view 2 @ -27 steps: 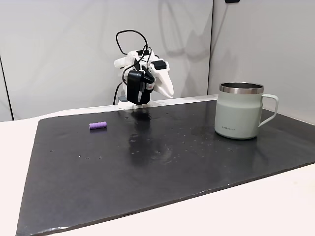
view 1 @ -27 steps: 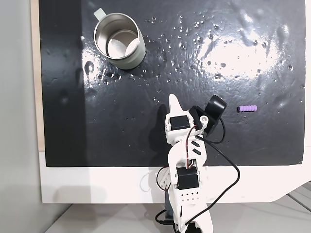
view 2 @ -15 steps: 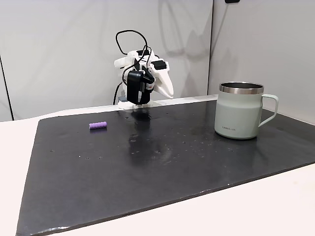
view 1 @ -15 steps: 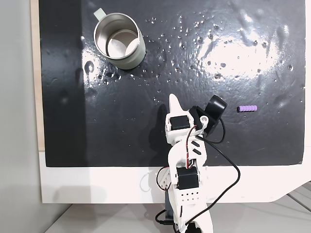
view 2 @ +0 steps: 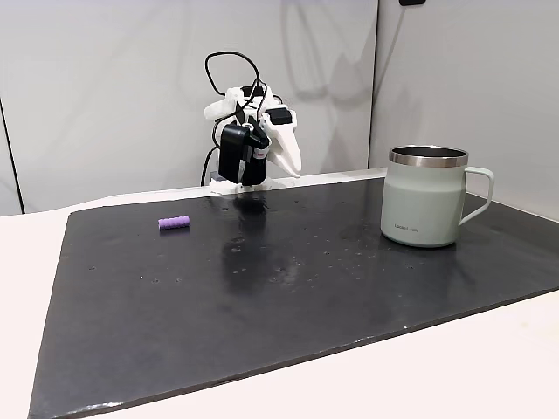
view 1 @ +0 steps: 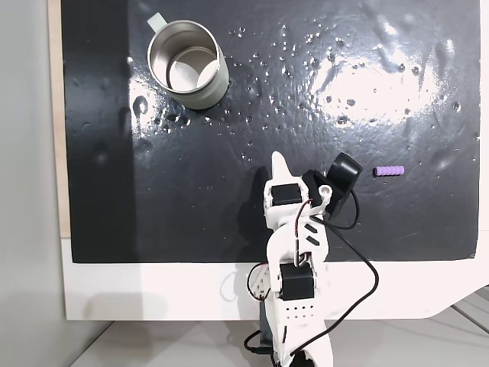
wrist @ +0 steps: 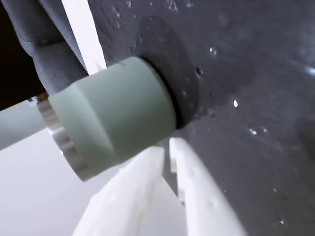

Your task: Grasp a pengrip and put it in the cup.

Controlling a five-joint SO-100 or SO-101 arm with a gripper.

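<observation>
The pengrip (view 1: 390, 170), a tiny purple ribbed cylinder, lies on the black mat at the right in a fixed view from above, and at the left (view 2: 174, 223) in a fixed view from the side. The cup (view 1: 218, 82) stands upright at the far left of the mat, handle pointing away from the arm; it also shows from the side (view 2: 419, 202) and in the wrist view (wrist: 118, 113). My gripper (view 1: 278, 159) hangs folded above the mat's near edge, between the two, far from both. Its white fingers (wrist: 167, 145) lie together, shut on nothing.
The black mat (view 1: 252, 130) is glossy and speckled with droplets, on a white table (view 1: 153, 290). The arm's base and cables (view 1: 294, 306) sit at the table's near edge. A grey wall (view 2: 131, 87) stands behind the arm.
The arm's upper part has turned slightly toward the pengrip's side. Pengrip and cup have not moved.
</observation>
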